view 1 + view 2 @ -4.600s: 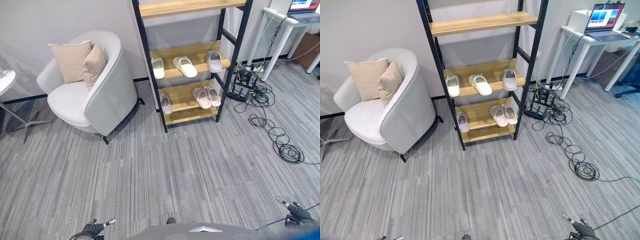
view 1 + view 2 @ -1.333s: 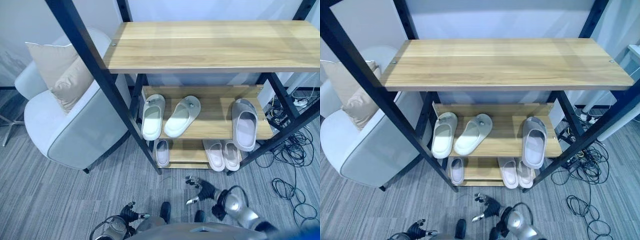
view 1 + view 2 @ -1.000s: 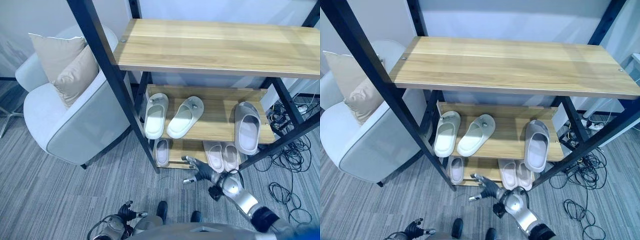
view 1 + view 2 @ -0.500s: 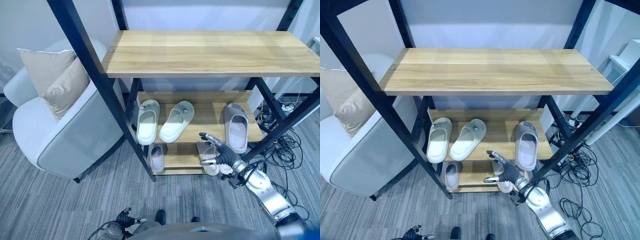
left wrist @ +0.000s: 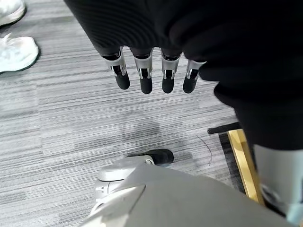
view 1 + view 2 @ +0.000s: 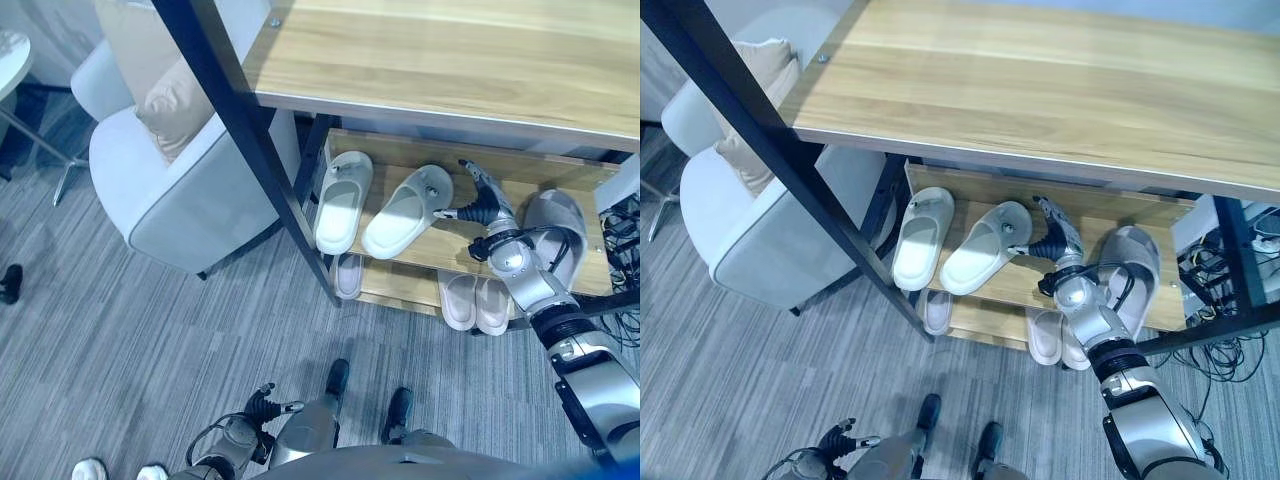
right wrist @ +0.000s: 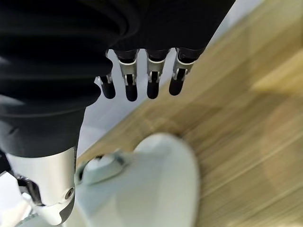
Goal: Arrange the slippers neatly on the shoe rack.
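Up on the middle shelf [image 6: 455, 245] of the shoe rack [image 6: 235, 130]: right hand [image 6: 482, 203] with fingers straight and spread, clasping nothing, thumb tip close to the upper of the slanted pale-green slipper [image 6: 405, 212]. Beside that one, nearer the black post, a second pale-green slipper [image 6: 342, 201], lying straight. On the hand's other side, a grey slipper [image 6: 558, 238] of smooth moulded foam, heel toward the shelf's front edge. One level down, a pinkish pair [image 6: 474, 302] side by side and a single pale slipper [image 6: 347, 275] near the post. Shelves of light wood with a visible grain, frame of black square bars, leaning diagonally across the scene. Left hand [image 6: 265, 406] low by the robot's side over the floor [image 6: 130, 330], fingers hanging straight and loose, gripping nothing. Grey carpet with fine streaked lines. Left of the rack, a rounded pale-grey armchair [image 6: 175, 190] with a beige cushion [image 6: 175, 105]. White shoes [image 5: 16, 45] of a person on the carpet.
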`<state>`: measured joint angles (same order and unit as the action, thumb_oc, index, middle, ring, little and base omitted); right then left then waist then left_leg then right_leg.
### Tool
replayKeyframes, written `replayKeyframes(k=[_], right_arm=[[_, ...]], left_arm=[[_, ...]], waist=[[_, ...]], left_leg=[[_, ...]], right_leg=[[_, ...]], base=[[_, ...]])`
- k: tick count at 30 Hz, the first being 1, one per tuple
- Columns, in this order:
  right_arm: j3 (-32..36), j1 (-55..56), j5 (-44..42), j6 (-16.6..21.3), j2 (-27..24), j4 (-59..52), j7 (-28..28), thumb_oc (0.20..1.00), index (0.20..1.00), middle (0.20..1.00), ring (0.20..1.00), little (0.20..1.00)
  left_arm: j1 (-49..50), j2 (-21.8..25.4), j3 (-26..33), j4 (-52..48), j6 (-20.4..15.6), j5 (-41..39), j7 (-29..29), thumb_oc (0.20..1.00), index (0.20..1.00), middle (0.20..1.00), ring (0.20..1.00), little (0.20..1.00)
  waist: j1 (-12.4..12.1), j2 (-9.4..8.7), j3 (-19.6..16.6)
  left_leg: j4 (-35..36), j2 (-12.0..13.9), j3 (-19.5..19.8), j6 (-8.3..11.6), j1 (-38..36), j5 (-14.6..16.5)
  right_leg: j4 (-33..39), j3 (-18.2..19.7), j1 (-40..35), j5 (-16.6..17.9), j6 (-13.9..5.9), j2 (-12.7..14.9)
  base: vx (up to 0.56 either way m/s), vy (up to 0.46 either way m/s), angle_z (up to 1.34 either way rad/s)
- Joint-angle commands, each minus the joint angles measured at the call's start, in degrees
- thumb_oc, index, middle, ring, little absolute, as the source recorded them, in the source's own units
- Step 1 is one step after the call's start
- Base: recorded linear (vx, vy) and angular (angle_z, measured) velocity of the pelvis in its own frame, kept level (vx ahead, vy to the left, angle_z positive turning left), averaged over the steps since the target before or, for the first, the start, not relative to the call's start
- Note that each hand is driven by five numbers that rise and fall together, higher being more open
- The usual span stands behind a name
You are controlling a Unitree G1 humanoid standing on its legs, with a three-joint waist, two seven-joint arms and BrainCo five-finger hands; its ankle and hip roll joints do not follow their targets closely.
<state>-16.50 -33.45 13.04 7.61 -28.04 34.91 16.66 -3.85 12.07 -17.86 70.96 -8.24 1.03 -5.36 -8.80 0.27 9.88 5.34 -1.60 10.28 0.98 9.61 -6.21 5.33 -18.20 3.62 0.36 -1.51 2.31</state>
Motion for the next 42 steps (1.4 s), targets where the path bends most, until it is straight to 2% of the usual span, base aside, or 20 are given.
replayKeyframes(k=[1, 6, 15, 16, 17, 22, 28, 33, 36, 42], right_arm=[[0.0, -0.2, -6.6, 2.6, -0.3, -2.7, 2.8, 1.0, 1.0, 1.0, 1.0, 1.0], [-1.3, -2.4, -7.9, 2.1, 0.1, 0.8, 2.5, 1.0, 1.0, 1.0, 1.0, 1.0], [-4.4, -8.9, -7.3, -0.5, 1.3, 14.7, 4.2, 1.0, 1.0, 1.0, 1.0, 1.0], [-4.3, -9.1, -7.6, -0.6, 1.4, 15.1, 4.4, 0.542, 0.542, 0.542, 0.542, 0.542], [-4.3, -9.1, -7.7, -0.6, 1.5, 15.1, 4.6, 0.2, 0.2, 0.2, 0.2, 0.2], [-4.8, -7.1, -2.7, -0.5, 0.8, 9.1, 6.4, 0.2, 0.2, 0.2, 0.2, 0.2], [-3.1, -2.2, 17.0, -3.3, -5.0, -4.5, 11.9, 0.2, 0.2, 0.2, 0.2, 0.2], [-3.5, -4.8, 18.5, -4.4, -5.0, -2.8, 13.6, 0.2, 0.2, 0.2, 0.2, 0.2], [-3.8, -7.7, 14.7, -3.8, -4.0, -0.6, 14.4, 0.2, 0.2, 0.2, 0.2, 0.2], [-4.0, -10.2, 12.5, -3.4, -4.1, 0.8, 15.7, 0.2, 0.2, 0.2, 0.2, 0.2]], left_arm=[[-1.9, -2.8, -3.6, 4.7, -0.7, -0.2, -1.1, 1.0, 1.0, 1.0, 1.0, 1.0], [-3.1, -3.0, -4.5, 4.2, -0.9, -0.9, -1.5, 1.0, 1.0, 1.0, 1.0, 1.0], [-4.4, -2.5, -5.4, 3.7, -1.1, -2.3, -2.5, 1.0, 1.0, 1.0, 1.0, 1.0], [-4.4, -2.4, -5.4, 3.7, -1.1, -2.3, -2.7, 1.0, 1.0, 1.0, 1.0, 1.0], [-4.4, -2.4, -5.4, 3.7, -1.1, -2.3, -2.7, 1.0, 1.0, 1.0, 1.0, 1.0], [-3.6, -2.6, -4.4, 3.6, -1.1, -1.7, -3.4, 1.0, 1.0, 1.0, 1.0, 1.0], [-4.5, -3.0, -3.9, 2.2, -1.7, 1.2, -4.0, 1.0, 1.0, 1.0, 1.0, 1.0], [-5.2, -3.2, -4.6, 2.1, -2.1, 1.1, -4.3, 1.0, 1.0, 1.0, 1.0, 1.0], [-5.8, -3.0, -5.0, 2.6, -2.1, 0.2, -4.8, 1.0, 1.0, 1.0, 1.0, 1.0], [-5.9, -2.8, -5.4, 2.9, -2.1, 0.3, -5.3, 1.0, 1.0, 1.0, 1.0, 1.0]], waist=[[0.5, -1.7, -1.9], [-0.3, -2.06, -1.3], [-2.2, -2.48, 0.5], [-2.3, -2.45, 0.5], [-2.4, -2.47, 0.6], [-2.6, -2.84, 0.6], [-2.2, -3.52, 1.2], [-2.4, -3.76, 1.7], [-2.8, -3.99, 2.1], [-3.6, -4.26, 2.3]], left_leg=[[-0.3, -1.0, 0.3, 1.4, -1.3, 4.6], [-0.3, -1.5, 1.3, 1.58, 0.1, 4.2], [-0.3, -2.1, 2.5, 1.91, 2.8, 3.5], [-0.3, -2.2, 2.7, 1.95, 2.9, 3.4], [-0.3, -2.2, 2.8, 1.97, 2.9, 3.4], [-0.3, -2.1, 3.1, 1.97, 2.5, 3.6], [-0.3, -1.8, 3.2, 1.95, 2.4, 4.0], [-0.3, -1.8, 3.1, 1.9, 3.0, 3.9], [-0.3, -1.9, 3.3, 2.12, 4.0, 3.5], [-0.3, -2.2, 3.9, 2.3, 5.2, 3.1]], right_leg=[[-0.3, 0.2, -0.9, -1.0, -5.24, 3.1], [-0.3, -0.8, -0.2, -0.9, -5.39, 3.4], [-0.3, -1.7, 1.6, -0.4, -5.77, 3.8], [-0.3, -1.9, 1.7, -0.4, -5.76, 3.8], [-0.3, -2.0, 1.7, -0.5, -5.77, 3.8], [-0.3, -2.4, 1.2, -0.6, -5.74, 3.8], [-0.3, -2.6, 1.3, -0.6, -5.95, 3.7], [-0.3, -2.3, 2.0, -0.4, -5.99, 3.8], [-0.3, -2.5, 2.8, -0.1, -6.11, 3.9], [-0.3, -3.3, 3.5, 0.1, -6.28, 4.1]], base=[[0.03, 0.031, 0.12], [0.04, 0.028, 0.11], [0.0, 0.01, 0.04], [0.0, 0.007, 0.13], [0.0, 0.004, 0.17], [0.0, 0.002, 0.05], [0.0, 0.004, 0.02], [-0.01, 0.007, 0.0], [0.0, 0.0, 0.0], [0.0, 0.012, 0.08]])
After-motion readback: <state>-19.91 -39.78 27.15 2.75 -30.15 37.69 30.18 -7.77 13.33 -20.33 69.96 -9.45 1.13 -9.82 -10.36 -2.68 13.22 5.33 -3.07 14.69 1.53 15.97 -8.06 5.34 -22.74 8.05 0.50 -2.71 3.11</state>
